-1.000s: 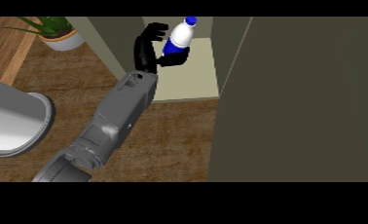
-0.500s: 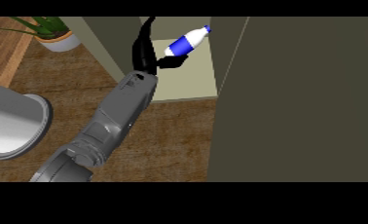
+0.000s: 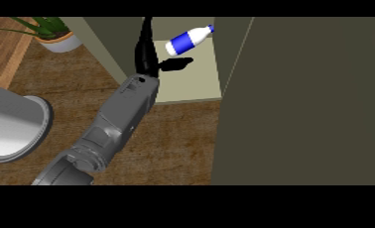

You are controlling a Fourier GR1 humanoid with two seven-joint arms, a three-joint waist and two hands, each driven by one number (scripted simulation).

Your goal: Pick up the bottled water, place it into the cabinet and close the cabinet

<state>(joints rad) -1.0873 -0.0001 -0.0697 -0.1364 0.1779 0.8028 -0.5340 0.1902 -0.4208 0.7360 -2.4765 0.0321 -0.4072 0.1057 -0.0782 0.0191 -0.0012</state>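
1. Bottled water (image 3: 188,41) lies tilted inside the cabinet (image 3: 192,85), blue cap aimed up-right toward the open door (image 3: 300,98). A sec ago it stood upright in the hand; half a sec ago it was already leaning; now it sits almost on its side.

2. The hand (image 3: 150,56), the only one in view, has come off the bottle. Fingers stretch straight up along the cabinet's left wall, thumb (image 3: 176,64) sticks out to the right just under the bottle, apart from it as far as the head view shows. So: spread, clamped on nothing. Which arm it is can't be read for sure; it enters from lower left, so prob. the left one. No other hand shows.

3. Meaning for the task: pick-up and placing look done, tho the bottle appears toppled, not standing. Whether it has settled on the shelf or is mid-fall can't be told.

4. What's left, judged from this: pull the arm out past the shelf edge, then swing the door shut. Risk: a lying bottle may roll toward the front and block the door.

5. Also in shot: potted plant (image 3: 53,36) top left, a grey round object (image 3: 18,128) at left edge on the wood counter (image 3: 168,138).
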